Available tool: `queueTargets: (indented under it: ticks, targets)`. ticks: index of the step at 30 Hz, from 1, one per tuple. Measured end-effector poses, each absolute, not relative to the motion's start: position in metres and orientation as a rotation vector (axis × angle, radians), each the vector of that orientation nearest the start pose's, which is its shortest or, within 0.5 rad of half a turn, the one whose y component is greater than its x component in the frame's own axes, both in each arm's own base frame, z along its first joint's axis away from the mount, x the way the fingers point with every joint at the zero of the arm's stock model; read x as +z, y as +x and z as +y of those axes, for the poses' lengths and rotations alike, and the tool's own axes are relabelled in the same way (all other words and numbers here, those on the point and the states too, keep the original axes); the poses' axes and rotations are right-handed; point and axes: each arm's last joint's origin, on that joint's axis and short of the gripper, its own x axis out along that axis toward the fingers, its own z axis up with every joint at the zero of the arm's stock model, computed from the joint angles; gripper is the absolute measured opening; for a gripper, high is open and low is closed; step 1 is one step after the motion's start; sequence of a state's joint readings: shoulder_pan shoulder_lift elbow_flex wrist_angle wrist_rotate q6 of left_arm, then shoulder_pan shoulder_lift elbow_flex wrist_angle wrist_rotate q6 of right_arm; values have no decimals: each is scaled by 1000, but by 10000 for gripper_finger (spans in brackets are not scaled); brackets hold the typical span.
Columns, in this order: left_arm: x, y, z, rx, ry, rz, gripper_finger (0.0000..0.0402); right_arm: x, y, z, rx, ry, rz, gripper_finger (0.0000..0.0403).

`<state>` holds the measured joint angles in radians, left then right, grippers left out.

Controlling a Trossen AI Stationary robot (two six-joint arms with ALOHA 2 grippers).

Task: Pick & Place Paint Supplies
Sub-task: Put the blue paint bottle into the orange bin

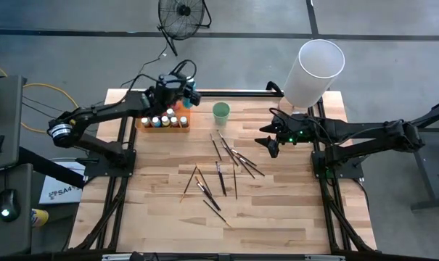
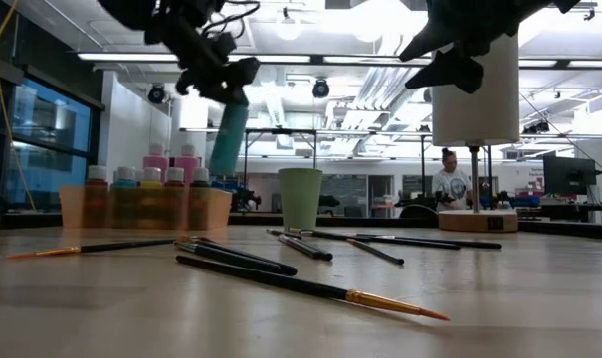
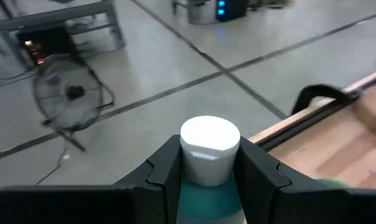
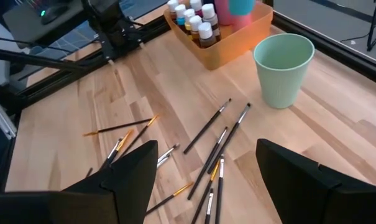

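Observation:
My left gripper [image 1: 186, 93] hovers above the far right end of the orange tray [image 1: 163, 123] and is shut on a tall teal bottle [image 2: 228, 137] with a white cap [image 3: 209, 142]. Small pale-capped paint bottles [image 4: 192, 17] and pink bottles [image 2: 171, 159] stand upright in the tray. Several thin dark-handled brushes [image 1: 226, 165] lie scattered flat on the wood in the middle of the table. My right gripper [image 1: 268, 142] is open above the table, to the right of the brushes and touching nothing; its fingers frame the brushes [image 4: 212, 149] in the right wrist view. My left gripper pinches the teal bottle between its two fingers [image 3: 165, 173] at the bottle's top, just under the white cap [image 3: 209, 163]. The fingers come from the side, nearly level. The bottle hangs below them, slightly tilted and lifted clear above the tray [image 2: 146, 207].
A pale green cup [image 1: 220, 112] stands upright just right of the tray. A tall white cylinder on a wooden base [image 1: 313, 71] stands at the far right corner. Bare wood lies toward the near edge. A floor fan [image 1: 183, 14] stands beyond the table; a person [image 2: 447, 179] is far behind.

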<state>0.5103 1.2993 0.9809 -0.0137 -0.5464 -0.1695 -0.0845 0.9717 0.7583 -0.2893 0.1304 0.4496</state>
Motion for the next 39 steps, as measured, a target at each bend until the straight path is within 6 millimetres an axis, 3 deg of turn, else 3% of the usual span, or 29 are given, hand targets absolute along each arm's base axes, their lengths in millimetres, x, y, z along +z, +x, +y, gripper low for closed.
queueTargets:
  ticks: [8,16,28,39]
  targets:
    - [270,233,150,1170,-216,241,114,282,207,-22,-348,421,441,266]
    - [249,227,147,1216,-225,253,114,282,206,-23,-373,414,436,266]
    - [227,221,145,1233,-225,230,114,282,206,-23,-373,414,436,266]
    - [221,224,146,1214,-220,256,114,282,206,-23,-372,414,435,266]
